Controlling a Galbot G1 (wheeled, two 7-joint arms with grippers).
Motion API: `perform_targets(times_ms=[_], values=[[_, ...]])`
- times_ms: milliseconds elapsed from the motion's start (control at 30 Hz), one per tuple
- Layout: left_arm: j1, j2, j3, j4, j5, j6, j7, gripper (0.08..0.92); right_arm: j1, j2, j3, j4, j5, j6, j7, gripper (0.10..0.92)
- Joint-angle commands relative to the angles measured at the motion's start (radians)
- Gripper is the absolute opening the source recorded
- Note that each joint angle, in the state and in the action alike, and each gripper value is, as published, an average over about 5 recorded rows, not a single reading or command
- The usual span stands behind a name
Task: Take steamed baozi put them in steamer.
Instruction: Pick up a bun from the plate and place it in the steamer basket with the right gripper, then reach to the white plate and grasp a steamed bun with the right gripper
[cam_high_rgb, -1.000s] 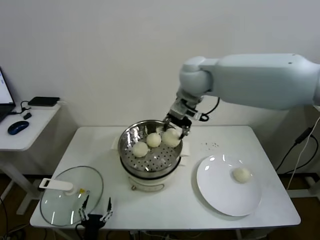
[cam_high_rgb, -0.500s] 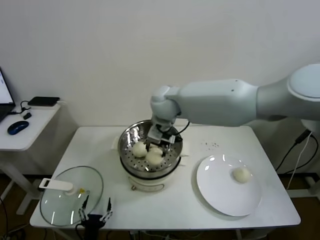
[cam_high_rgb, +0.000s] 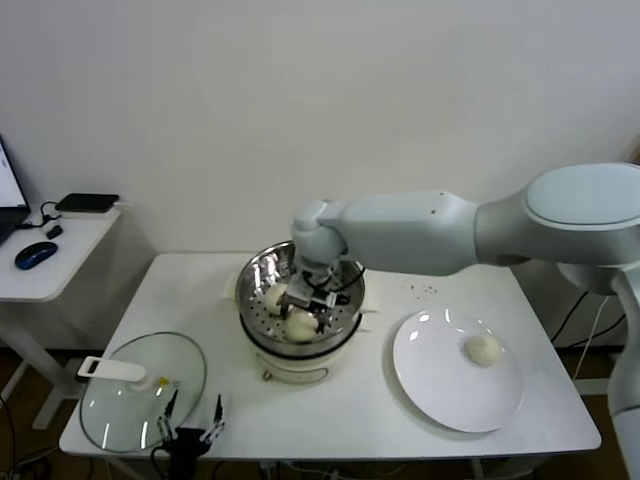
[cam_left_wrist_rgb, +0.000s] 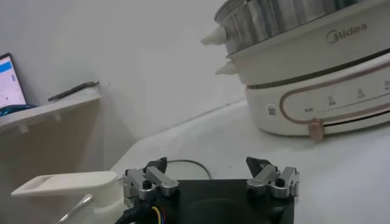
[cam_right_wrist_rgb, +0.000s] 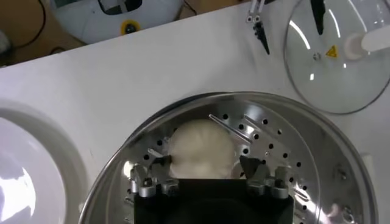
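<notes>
The left gripper (cam_left_wrist_rgb: 210, 178) sits low over the white table (cam_left_wrist_rgb: 341, 182), fingers spread apart and holding nothing — the steamer (cam_left_wrist_rgb: 304, 67) stands ahead on its cream base, a lid handle (cam_left_wrist_rgb: 64, 182) just beside.

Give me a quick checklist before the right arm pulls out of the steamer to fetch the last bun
1. Right gripper open around the bun: ok.
2. Bun resting on the steamer floor: ok.
3. Fingers clear of the bun's sides: cannot tell.
4. Last bun waiting on the plate: ok.
5. Glass lid off the steamer, on the table: ok.
6. Left gripper parked by the lid, out of the path: ok.
</notes>
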Motion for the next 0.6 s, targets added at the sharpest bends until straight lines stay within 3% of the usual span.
perform_targets(times_ms=[33, 200, 400, 600], values=[[0.003, -0.031, -0.002, -0.009, 0.003, 0.001, 0.001, 0.823, 0.154, -0.031, -0.051, -0.018, 0.167, 0.033, -0.038, 0.815], [0.010, -0.030, -0.002, -0.018, 0.002, 0.002, 0.001, 0.823, 0.326, -0.118, -0.161, -0.009, 0.334, 0.020, -0.164, 0.822], [0.016, -0.025, 0.001, -0.014, 0.004, -0.002, 0.001, 0.823, 0.444, -0.285, -0.319, 0.009, 0.492, -0.106, -0.287, 0.823], [0.017, -0.026, 0.002, -0.013, 0.005, -0.003, 0.002, 0.823, 0.378, -0.470, -0.410, -0.001, 0.365, -0.169, -0.256, 0.823]])
